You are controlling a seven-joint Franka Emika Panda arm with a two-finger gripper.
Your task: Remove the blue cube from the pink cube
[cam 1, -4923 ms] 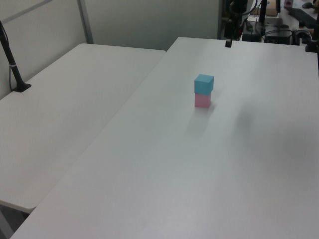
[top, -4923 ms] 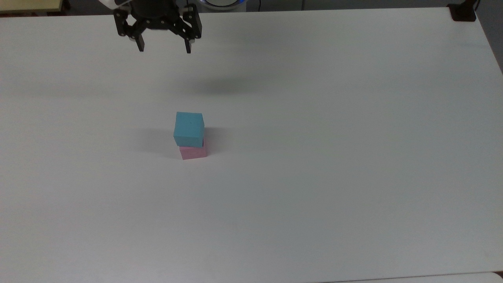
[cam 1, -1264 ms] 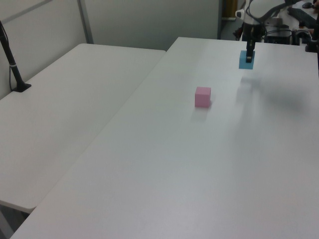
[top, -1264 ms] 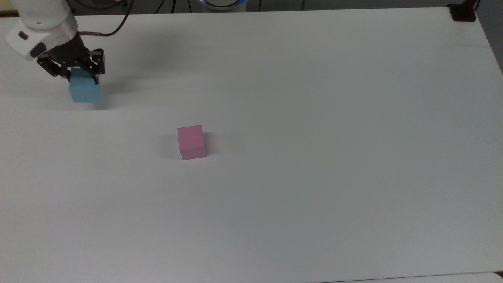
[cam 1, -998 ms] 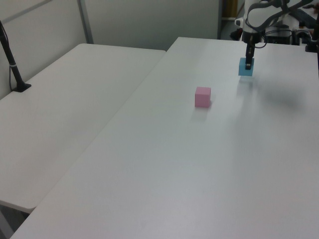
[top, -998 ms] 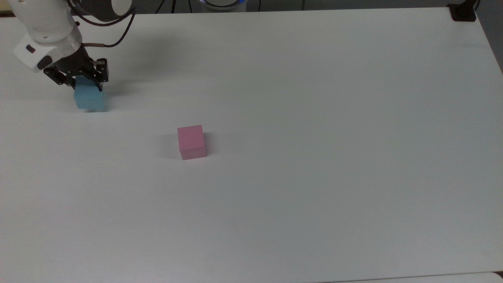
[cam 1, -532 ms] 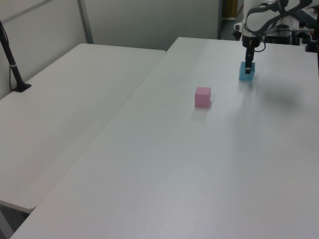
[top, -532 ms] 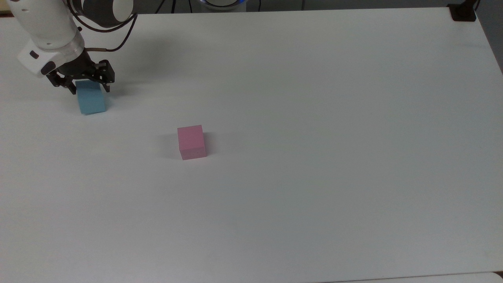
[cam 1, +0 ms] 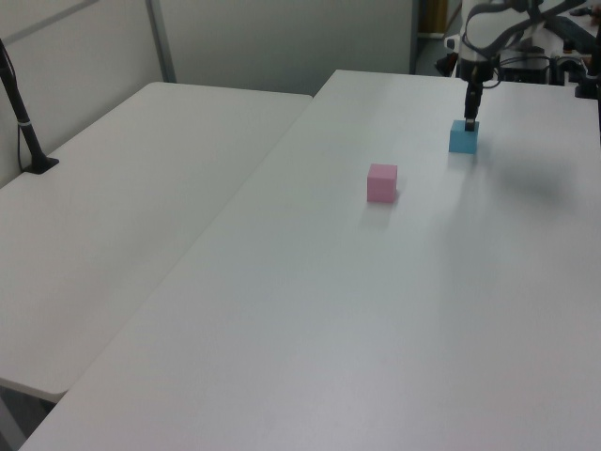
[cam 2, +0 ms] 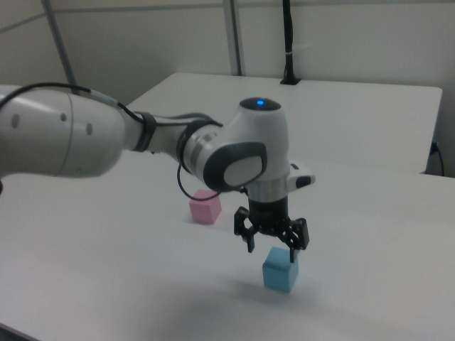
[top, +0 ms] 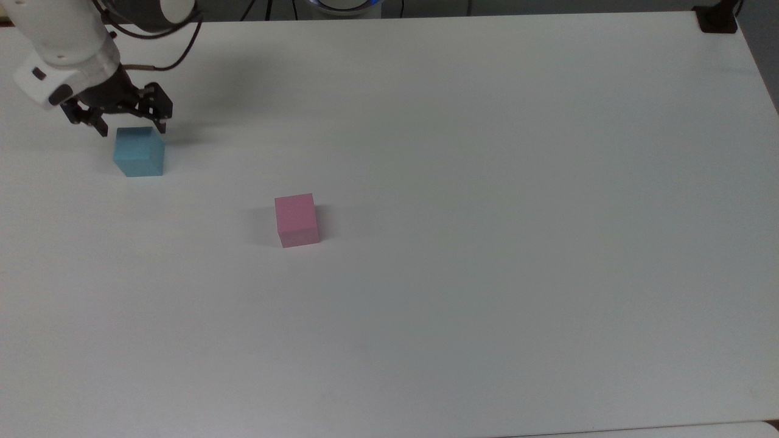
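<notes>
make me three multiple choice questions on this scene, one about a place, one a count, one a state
1. In the top view, where is the blue cube relative to the pink cube?
A. On top of it
B. Up and to the left, apart
C. Touching its right side

2. How many cubes sit on the table?
A. One
B. Two
C. Three

3. The gripper is:
A. Open above the blue cube
B. Shut on the blue cube
C. Shut on the pink cube

Answers: 1 B, bare table between them; 2 B, one blue, one pink; 3 A, fingers spread above the cube.

two cubes apart on the table (top: 487,182)

in the top view, the blue cube (top: 140,160) sits far left and behind the pink cube (top: 296,219); the gripper (top: 132,129) hangs just above the blue cube, fingers spread.
</notes>
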